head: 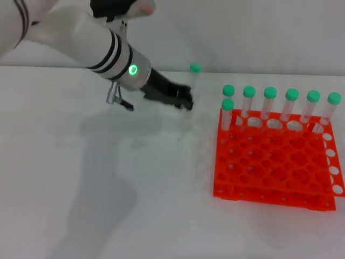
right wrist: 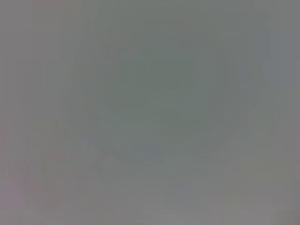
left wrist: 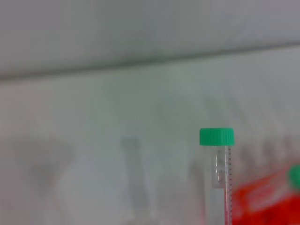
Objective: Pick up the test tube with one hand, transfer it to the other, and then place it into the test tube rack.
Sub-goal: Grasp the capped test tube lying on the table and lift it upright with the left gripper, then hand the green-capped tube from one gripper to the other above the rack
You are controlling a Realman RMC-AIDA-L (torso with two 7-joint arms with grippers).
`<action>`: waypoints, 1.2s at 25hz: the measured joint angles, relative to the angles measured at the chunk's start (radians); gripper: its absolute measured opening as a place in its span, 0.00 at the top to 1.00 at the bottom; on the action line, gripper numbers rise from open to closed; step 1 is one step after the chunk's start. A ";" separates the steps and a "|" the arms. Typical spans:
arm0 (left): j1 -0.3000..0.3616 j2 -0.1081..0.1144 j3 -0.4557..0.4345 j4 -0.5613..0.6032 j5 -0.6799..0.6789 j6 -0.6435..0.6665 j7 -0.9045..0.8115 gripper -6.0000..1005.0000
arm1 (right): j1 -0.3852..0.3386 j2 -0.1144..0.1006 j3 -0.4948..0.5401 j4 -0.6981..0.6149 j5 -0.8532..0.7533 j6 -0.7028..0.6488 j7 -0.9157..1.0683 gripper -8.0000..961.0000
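A clear test tube (head: pixel 194 68) with a green cap stands upright in the air, left of the rack's back corner. My left gripper (head: pixel 186 102) reaches in from the upper left and is shut on the tube's lower part. In the left wrist view the same test tube (left wrist: pixel 217 137) rises with its cap up, and my own fingers do not show there. The orange-red test tube rack (head: pixel 269 162) sits on the table at the right, and a corner of the rack (left wrist: pixel 267 201) shows in the left wrist view. The right gripper is out of view; its wrist view is plain grey.
Several green-capped tubes (head: pixel 270 93) stand along the rack's back row, with one more at the left just in front of them. The white table (head: pixel 108 189) stretches left and forward of the rack. A pale wall runs behind the table.
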 joint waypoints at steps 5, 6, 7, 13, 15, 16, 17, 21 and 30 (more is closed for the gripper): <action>0.091 -0.006 -0.001 -0.031 -0.353 -0.056 0.299 0.83 | -0.013 -0.001 0.026 0.000 0.000 -0.001 0.049 0.11; 0.120 -0.005 0.000 -0.031 -0.444 -0.058 0.374 0.83 | -0.015 -0.001 0.031 0.000 0.000 -0.001 0.054 0.11; 0.154 -0.002 -0.001 -0.031 -0.544 -0.052 0.442 0.83 | -0.017 -0.001 0.040 0.000 0.000 -0.001 0.057 0.11; 0.357 0.009 -0.001 -0.026 -1.032 0.152 0.805 0.83 | -0.021 -0.002 0.066 0.000 -0.002 -0.001 0.068 0.11; 0.426 0.013 -0.001 -0.014 -1.162 0.272 0.937 0.83 | -0.024 -0.003 0.065 -0.001 -0.004 0.004 0.102 0.11; 0.448 0.012 -0.001 -0.009 -1.199 0.318 0.985 0.83 | -0.027 -0.003 0.062 -0.004 -0.006 0.007 0.129 0.11; 0.477 0.009 0.000 -0.005 -1.235 0.386 1.057 0.83 | -0.030 -0.004 0.056 -0.010 -0.015 0.009 0.171 0.11; 0.560 -0.006 -0.001 0.029 -1.279 0.575 1.260 0.82 | -0.061 -0.008 -0.010 -0.093 -0.087 0.012 0.428 0.11; 0.604 -0.014 0.000 0.288 -1.083 0.561 1.516 0.82 | -0.168 -0.070 -0.312 -0.316 -0.221 0.317 0.865 0.11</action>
